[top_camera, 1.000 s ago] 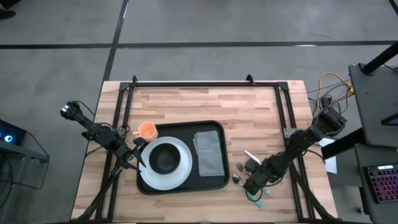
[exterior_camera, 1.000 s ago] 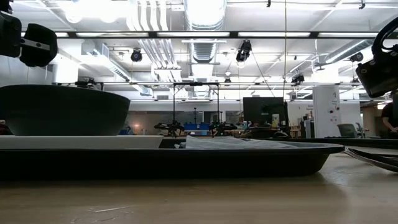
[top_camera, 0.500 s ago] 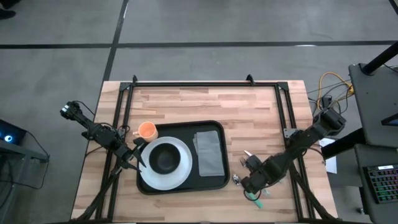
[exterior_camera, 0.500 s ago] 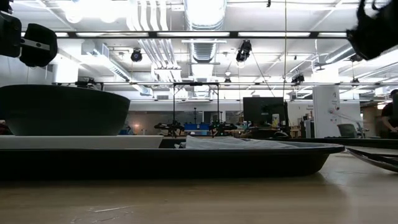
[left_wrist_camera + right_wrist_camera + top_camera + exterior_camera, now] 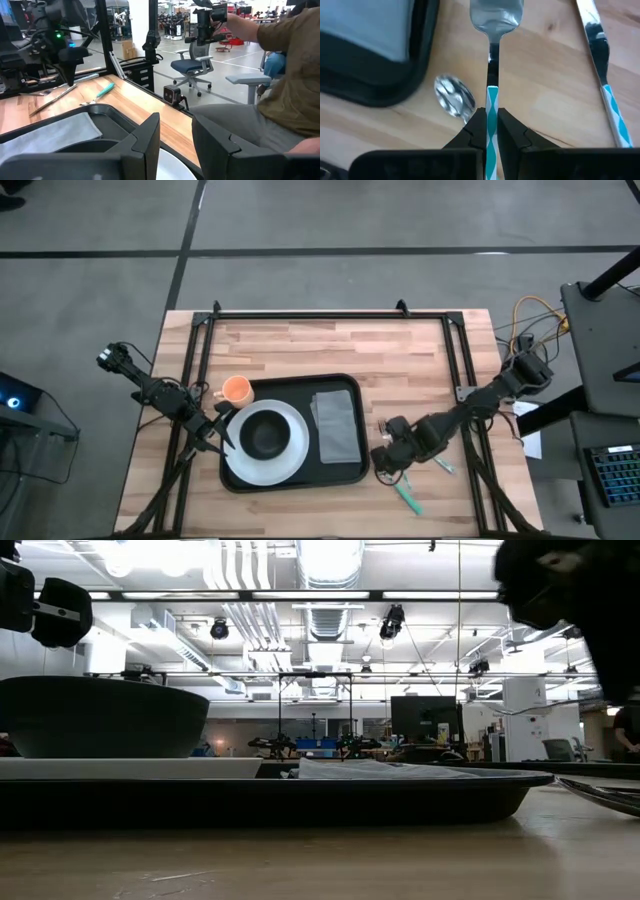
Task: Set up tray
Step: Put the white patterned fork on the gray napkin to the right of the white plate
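The black tray (image 5: 290, 383) lies mid-table. On it rest a white plate (image 5: 292, 457) carrying a black bowl (image 5: 263, 435), and a grey folded napkin (image 5: 335, 425). An orange cup (image 5: 236, 390) stands on the table at the tray's far left corner. My right gripper (image 5: 383, 458) hovers just right of the tray, shut on a teal-and-white-handled utensil (image 5: 492, 60). My left gripper (image 5: 222, 435) waits open at the plate's left edge, touching nothing; its fingers (image 5: 145, 135) frame the tray in the left wrist view. My right gripper (image 5: 491, 117) pinches the utensil's teal-and-white handle (image 5: 491, 97) between its two fingers, which lie along it. The silver head (image 5: 496, 15) points straight out ahead of the fingers. The utensil is lifted clear of the table.
A spoon (image 5: 452, 95) lies on the wood beside the tray's right rim, with a teal-handled knife (image 5: 600, 55) farther right. Other teal-handled pieces (image 5: 405, 498) (image 5: 445, 465) lie near the right arm. Black frame rails (image 5: 320, 315) border the table. A seated person (image 5: 280, 75) is beyond the near edge.
My right gripper has risen and moved toward the table's left, up to the tray's right rim. It carries the teal-handled utensil, now lifted clear of the table. The other cutlery has stayed on the wood.
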